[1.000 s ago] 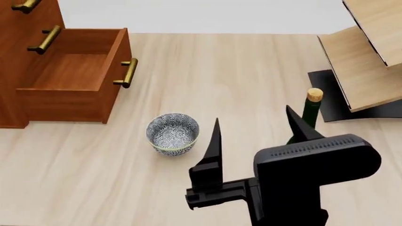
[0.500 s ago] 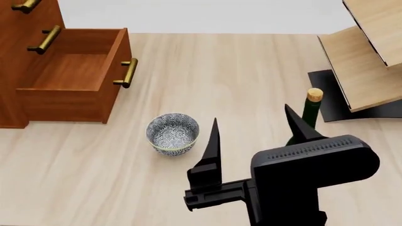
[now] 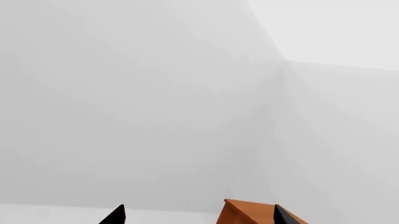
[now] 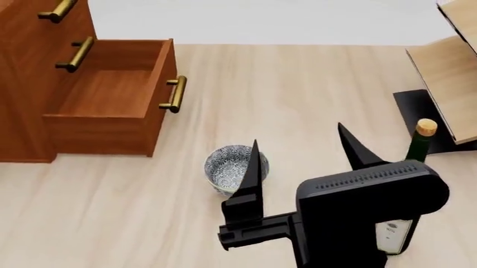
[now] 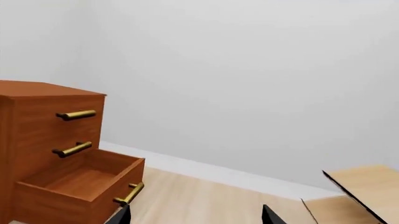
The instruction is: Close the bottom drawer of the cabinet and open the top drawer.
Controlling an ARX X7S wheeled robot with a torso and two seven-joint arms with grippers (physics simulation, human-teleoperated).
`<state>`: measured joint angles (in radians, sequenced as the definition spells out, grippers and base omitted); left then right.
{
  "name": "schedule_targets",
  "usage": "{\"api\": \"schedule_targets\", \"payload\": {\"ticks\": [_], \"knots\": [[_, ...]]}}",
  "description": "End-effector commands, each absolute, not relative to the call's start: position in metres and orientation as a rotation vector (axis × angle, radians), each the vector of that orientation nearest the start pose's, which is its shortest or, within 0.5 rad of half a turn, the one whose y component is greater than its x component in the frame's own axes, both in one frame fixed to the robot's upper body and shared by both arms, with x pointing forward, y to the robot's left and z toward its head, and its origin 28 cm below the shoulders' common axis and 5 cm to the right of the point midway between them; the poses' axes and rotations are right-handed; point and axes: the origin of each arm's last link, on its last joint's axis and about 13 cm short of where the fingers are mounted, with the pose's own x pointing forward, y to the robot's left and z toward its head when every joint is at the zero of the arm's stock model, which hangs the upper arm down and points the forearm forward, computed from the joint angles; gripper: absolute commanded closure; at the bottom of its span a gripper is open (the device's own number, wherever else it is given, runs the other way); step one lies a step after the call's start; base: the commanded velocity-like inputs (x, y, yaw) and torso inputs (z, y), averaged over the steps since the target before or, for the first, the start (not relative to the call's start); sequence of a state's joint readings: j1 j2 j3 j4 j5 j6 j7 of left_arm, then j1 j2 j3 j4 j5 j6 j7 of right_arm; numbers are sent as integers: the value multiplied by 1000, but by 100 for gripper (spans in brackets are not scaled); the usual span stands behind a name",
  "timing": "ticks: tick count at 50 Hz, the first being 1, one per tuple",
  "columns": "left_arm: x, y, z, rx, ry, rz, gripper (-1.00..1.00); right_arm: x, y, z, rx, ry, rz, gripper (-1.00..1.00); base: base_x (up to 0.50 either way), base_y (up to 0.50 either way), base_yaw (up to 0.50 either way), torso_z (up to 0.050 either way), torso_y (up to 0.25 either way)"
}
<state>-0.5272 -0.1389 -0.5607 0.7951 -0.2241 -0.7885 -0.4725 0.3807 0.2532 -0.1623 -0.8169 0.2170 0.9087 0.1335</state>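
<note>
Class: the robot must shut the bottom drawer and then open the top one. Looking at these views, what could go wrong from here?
1. The bowl sits on the table between the right gripper and the open bottom drawer; a low reach toward the drawer could knock it.
2. The bottle stands close beside the right arm; a swing may topple it.
3. The three brass handles look alike, so the middle drawer's handle could be taken for the top drawer's.

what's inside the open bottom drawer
Nothing shows inside the bottom drawer: the head view looks down on a bare wooden floor and inner walls. The strip of floor just behind its front panel is hidden in the right wrist view, and the part under the cabinet cannot be seen.
</note>
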Motion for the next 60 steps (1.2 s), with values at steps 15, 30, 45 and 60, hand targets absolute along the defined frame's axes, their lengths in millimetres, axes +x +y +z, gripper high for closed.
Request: {"api": "schedule_targets", "payload": {"ticks": [15, 30, 45, 60], "knots": [[209, 308, 232, -246, -573, 834, -100, 217, -96, 187, -158, -252, 169, -100, 169, 247, 0, 0, 0], [209, 307, 234, -241, -575, 831, -100, 216, -96, 189, -152, -259, 170, -100, 224, 246, 0, 0, 0], [209, 307, 234, -242, -574, 833, -100, 215, -97, 189, -153, -262, 166, -100, 254, 273, 0, 0, 0], [210, 308, 233, -241, -571, 832, -100, 216, -97, 189, -146, -261, 171, -100, 271, 334, 0, 0, 1]]}}
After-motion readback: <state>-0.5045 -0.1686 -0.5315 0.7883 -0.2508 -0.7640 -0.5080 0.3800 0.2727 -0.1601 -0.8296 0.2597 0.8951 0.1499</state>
